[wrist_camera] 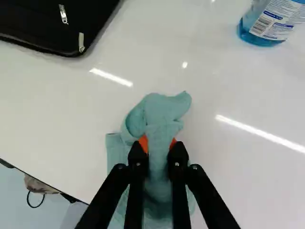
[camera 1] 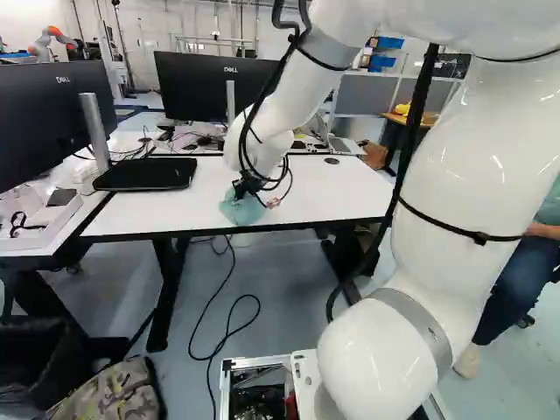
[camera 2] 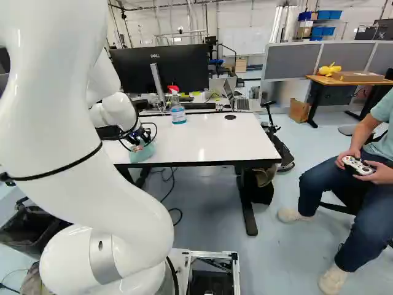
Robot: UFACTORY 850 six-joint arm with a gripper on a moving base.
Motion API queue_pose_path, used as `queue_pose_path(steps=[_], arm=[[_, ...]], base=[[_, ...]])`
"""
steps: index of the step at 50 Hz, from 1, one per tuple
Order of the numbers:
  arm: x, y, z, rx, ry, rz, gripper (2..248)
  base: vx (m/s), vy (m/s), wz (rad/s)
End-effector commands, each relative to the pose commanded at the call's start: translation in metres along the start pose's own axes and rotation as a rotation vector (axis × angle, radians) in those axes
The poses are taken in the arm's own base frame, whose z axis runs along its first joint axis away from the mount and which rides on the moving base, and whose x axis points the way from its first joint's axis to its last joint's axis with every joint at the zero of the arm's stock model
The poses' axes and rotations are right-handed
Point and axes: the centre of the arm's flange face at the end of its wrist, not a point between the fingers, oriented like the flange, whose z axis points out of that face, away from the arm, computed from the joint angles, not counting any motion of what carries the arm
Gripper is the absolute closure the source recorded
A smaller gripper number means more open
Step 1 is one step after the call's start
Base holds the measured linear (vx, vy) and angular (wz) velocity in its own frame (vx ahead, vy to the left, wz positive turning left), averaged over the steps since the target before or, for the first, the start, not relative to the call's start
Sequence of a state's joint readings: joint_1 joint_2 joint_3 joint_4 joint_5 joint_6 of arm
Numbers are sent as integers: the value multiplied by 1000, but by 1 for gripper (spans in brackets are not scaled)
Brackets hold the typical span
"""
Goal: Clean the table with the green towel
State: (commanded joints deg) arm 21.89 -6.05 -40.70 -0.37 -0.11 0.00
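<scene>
A flat, zippered case [camera 1: 146, 173] is lying on the glossy counter [camera 1: 324, 188]; near its front edge the fingers [camera 1: 248, 185] are pinching the rumpled green towel [wrist_camera: 162, 112]; rightward, a clear spray bottle [camera 2: 177, 113] is standing. The arm [camera 1: 477, 149] is arching downward.

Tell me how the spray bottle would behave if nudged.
The spray bottle stands tall and narrow, so a push high up could tip it. Pushed low down, it would probably slide, since the tabletop looks glossy.

Arm [camera 1: 472, 175] arched downward, fingers [camera 1: 246, 186] clamped
</scene>
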Motion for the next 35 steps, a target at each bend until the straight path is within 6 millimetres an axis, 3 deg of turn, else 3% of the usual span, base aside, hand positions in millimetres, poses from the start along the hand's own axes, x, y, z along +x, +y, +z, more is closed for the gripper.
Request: queue_pose_path(steps=[35], arm=[[8, 1, -31, -2, 42, 2, 193]], base=[[0, 0, 0]])
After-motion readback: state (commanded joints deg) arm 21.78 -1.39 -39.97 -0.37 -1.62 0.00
